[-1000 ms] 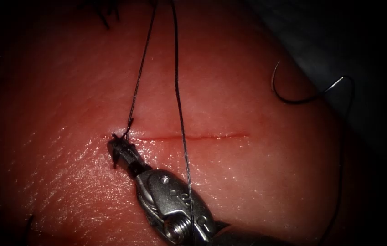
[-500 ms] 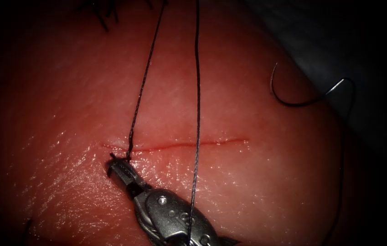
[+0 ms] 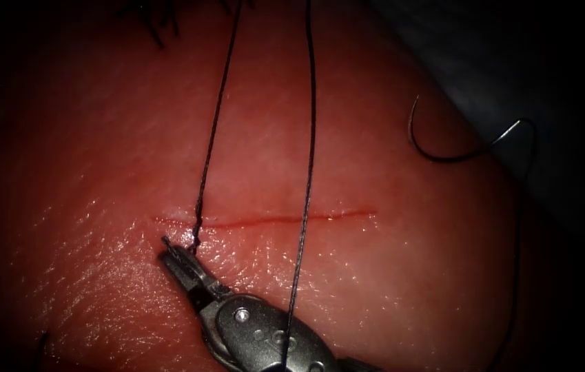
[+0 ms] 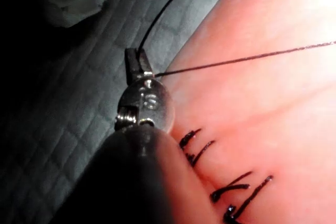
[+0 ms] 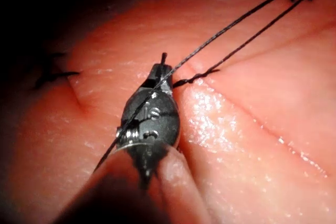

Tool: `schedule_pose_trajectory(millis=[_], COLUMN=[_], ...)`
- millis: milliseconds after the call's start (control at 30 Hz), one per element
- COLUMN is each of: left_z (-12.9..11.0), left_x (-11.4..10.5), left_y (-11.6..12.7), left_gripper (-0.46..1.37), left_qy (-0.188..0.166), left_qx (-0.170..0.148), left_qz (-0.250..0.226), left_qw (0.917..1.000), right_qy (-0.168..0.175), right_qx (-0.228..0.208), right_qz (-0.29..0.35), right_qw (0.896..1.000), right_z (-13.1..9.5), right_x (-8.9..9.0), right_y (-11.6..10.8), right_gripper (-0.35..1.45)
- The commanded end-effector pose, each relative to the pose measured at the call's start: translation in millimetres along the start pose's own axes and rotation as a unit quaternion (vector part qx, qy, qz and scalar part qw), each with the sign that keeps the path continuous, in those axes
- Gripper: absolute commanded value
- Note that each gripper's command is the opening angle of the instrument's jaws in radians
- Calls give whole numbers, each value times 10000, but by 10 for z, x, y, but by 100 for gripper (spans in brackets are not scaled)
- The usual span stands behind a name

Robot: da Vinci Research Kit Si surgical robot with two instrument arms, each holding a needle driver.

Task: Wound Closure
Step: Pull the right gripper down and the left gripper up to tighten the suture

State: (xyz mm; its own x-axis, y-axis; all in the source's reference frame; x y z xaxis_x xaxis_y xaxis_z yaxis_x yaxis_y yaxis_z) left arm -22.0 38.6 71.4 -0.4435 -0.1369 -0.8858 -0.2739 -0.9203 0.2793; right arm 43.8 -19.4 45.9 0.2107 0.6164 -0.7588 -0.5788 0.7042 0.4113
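Tissue [image 3: 375, 289]: pork belly, wet sheen below the cut; edges fade into dark, upper and left parts hard to read.

Cut [image 3: 271, 219]: thin red line running left-right. Its far left end is partly covered by the knot/thread there.

Right tool [image 3: 176, 258]: enters from the lower edge, shaft cut off by the frame. Jaws pressed together on a short thread tail just below the cut's left end (tail tip pokes out past the jaw tips). In the right wrist view the tool [image 5: 160, 72] shows the same grip; one strand crosses over its body.

Left tool [image 4: 135, 61]: seen in the left wrist view, off the tissue's edge over the grey quilted pad [image 4: 68, 129]. Jaws closed on the thread [image 4: 236, 60], which leaves them in two directions, one strand taut across the tissue, one running up out of frame. Exact grip pt small, hard to make out.

Thread [image 3: 213, 131]: two strands in the endoscope view, both cut off at the top edge. Left strand drops to the knot at the cut's left end; the other crosses the cut near mid-length and passes over the right tool's body.

Needle [image 3: 444, 148]: free, held by neither tool, lying at the tissue's right margin, well right of the cut, not in tissue. Its trailing thread fades into shadow.

Cut ends [image 4: 236, 190]: short black stitch tails on the tissue nr the left tool's shaft.
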Motion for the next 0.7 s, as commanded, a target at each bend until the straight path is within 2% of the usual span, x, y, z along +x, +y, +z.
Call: schedule_pose_trajectory(millis=[33,167,367,467,700], left_z=[2,12,24,35,50], left_x=[1,4,7,8,11], left_y=[-2,-18,-31,-30,-34], left_gripper=[-35,-35,-35,-35,-35], left_qy=[-19,-105,-230,-324,-471], left_qx=[-21,14,76,58,84], left_qz=[33,216,383,473,560], left_qw=[10000,9997,9990,9983,9973], right_qy=[-6,95,134,-180,-534], right_qx=[114,496,775,1037,1277], right_qz=[-57,-319,-396,-420,-638], right_qw=[9999,9982,9961,9936,9883], right_z=[1,4,10,13,14], right_x=[-1,-2,-7,-15,-26], right_y=[2,4,0,-9,-25], right_gripper=[-35,-35,-35,-35,-35])
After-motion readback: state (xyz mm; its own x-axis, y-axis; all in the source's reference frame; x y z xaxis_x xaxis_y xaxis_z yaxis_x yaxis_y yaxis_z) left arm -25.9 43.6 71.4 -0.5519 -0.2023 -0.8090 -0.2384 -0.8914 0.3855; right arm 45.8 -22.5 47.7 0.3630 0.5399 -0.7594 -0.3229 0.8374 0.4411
